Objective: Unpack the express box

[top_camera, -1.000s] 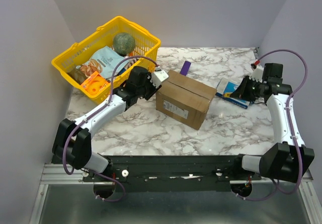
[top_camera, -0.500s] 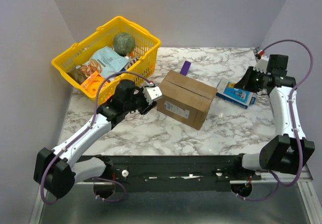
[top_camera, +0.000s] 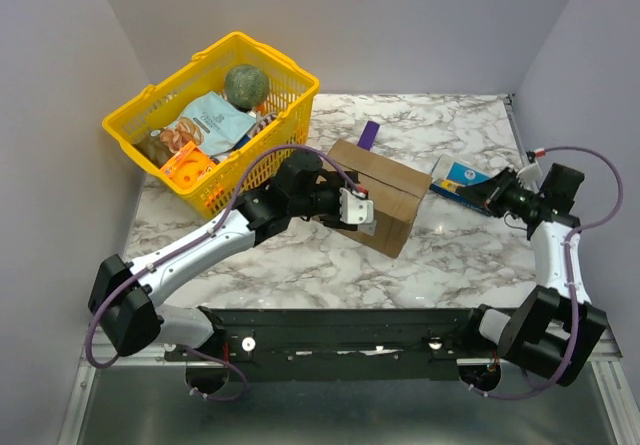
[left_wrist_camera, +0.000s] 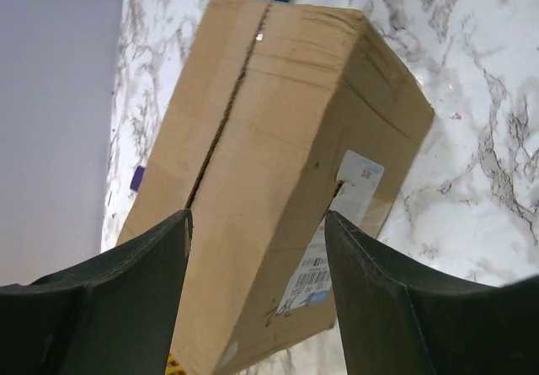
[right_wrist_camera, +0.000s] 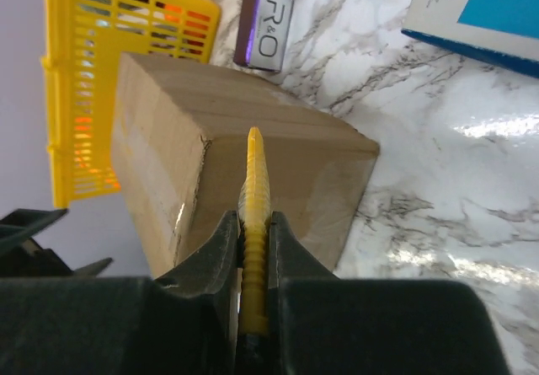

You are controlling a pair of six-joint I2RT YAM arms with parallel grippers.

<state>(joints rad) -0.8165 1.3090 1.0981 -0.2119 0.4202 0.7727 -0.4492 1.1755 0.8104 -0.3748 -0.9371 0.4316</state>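
**Marble top, sealed carton, cutter waiting**

Marbled table under pale grey walls. Nearest in, left gripper reaching across to the express box; jaws spread wide with nothing between them, tips set at the near face bearing the label; impossible to tell whether either finger touches cardboard. Probably placed so as to brace the carton for cutting. Sits near mid-table, flaps down, seam along the top closed; unpacking judged barely begun. Off to the right, right gripper clamped tight on a slim yellow tool; seen edge-on, aimed toward the box yet well apart from it; likely a cutter, held upright for a clean run along the tape. Just beside that gripper, blue box lying flat. Behind the carton, slim purple box. Farthest back on the left, yellow basket holding groceries, apart from the job in hand.
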